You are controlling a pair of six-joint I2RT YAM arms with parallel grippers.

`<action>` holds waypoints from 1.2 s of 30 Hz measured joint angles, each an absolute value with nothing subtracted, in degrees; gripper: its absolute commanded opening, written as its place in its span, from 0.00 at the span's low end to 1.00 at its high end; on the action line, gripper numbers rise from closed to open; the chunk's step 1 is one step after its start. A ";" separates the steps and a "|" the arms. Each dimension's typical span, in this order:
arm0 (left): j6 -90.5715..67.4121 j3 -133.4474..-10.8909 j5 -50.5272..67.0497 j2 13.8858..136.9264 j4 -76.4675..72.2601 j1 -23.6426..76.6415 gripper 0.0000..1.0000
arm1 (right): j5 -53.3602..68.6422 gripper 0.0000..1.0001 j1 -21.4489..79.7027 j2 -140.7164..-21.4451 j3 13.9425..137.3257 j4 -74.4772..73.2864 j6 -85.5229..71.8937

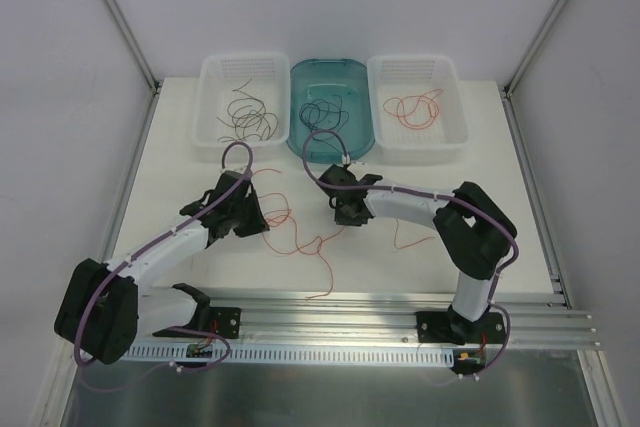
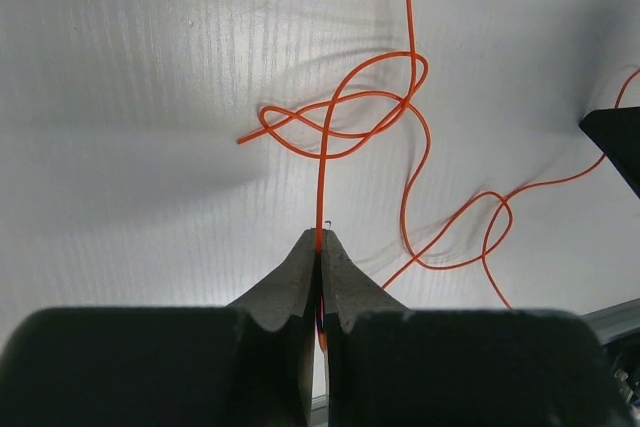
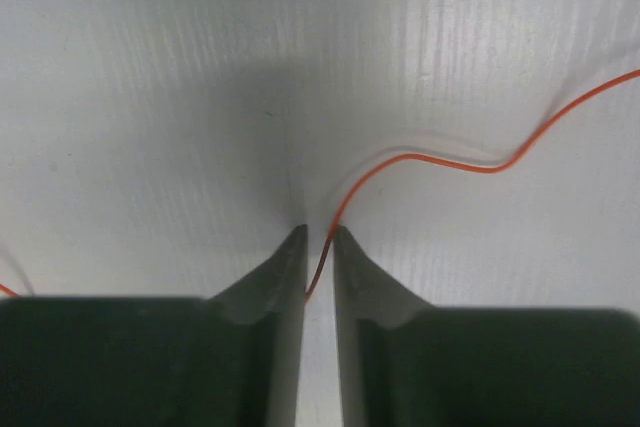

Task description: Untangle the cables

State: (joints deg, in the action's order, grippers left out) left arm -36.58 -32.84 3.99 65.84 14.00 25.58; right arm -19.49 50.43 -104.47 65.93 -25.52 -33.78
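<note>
— White table (image 1: 170, 167), walled on both sides by pale panels: what lay on it?
— Orange cables (image 1: 300, 242) sprawled in a loose tangle on its bare middle, between the two arms. Three bins stood in a row along the far edge.
— What was in the bins?
— Dark brown wires (image 1: 250, 119) lay in the left white basket (image 1: 207, 97). Black-blue wires (image 1: 322, 112) lay in the teal tub (image 1: 298, 77) in the middle. More orange wires (image 1: 415, 109) lay in the right white basket (image 1: 458, 97).
— How did the left gripper (image 2: 320, 237) stand?
— It was clamped tight on one orange strand, which ran straight from its fingertips into a knot of crossed loops just ahead.
— And the right gripper (image 3: 318, 232)?
— It hung low over the table with its jaws a narrow slit apart. One orange strand passed through that slit, brushing the tip of one finger, then curved away to the side. The strand looked thinner than the gap, so it sat loose between the jaws.
</note>
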 measured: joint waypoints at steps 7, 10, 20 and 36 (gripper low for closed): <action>-36.53 -32.16 2.59 62.76 14.02 25.52 0.00 | -22.04 0.01 47.68 -101.16 62.46 -25.67 -33.93; -36.56 -30.98 0.86 60.36 14.44 25.06 0.00 | -24.16 0.01 42.87 -94.17 57.93 -27.31 -32.47; -37.21 -28.38 -3.29 57.82 15.42 23.14 0.00 | -29.23 0.01 20.36 -65.30 57.43 -33.93 -21.26; -36.82 -28.25 -1.89 60.53 15.51 23.14 0.00 | -16.49 0.01 18.41 -73.76 103.96 -44.88 -0.95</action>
